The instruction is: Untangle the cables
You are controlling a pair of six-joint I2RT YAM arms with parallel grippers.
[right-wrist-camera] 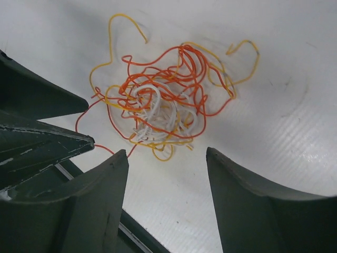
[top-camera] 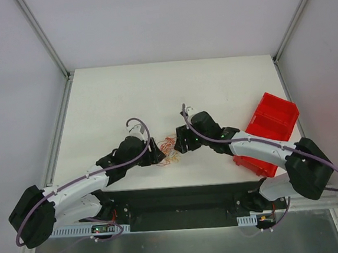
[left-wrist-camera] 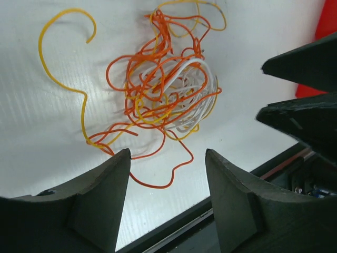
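The cables lie as one tangled bundle of thin red-orange, yellow-orange and whitish wires on the white table, between my two grippers. In the left wrist view the bundle lies just ahead of my open, empty left gripper; a red-orange loop reaches in between the fingertips. In the right wrist view the bundle lies just ahead of my open, empty right gripper. From above, my left gripper is at the bundle's left and my right gripper at its right.
A red bin stands tilted at the right, beside the right arm. The table's near edge and a black base rail run just below the bundle. White walls with metal frame posts enclose the table.
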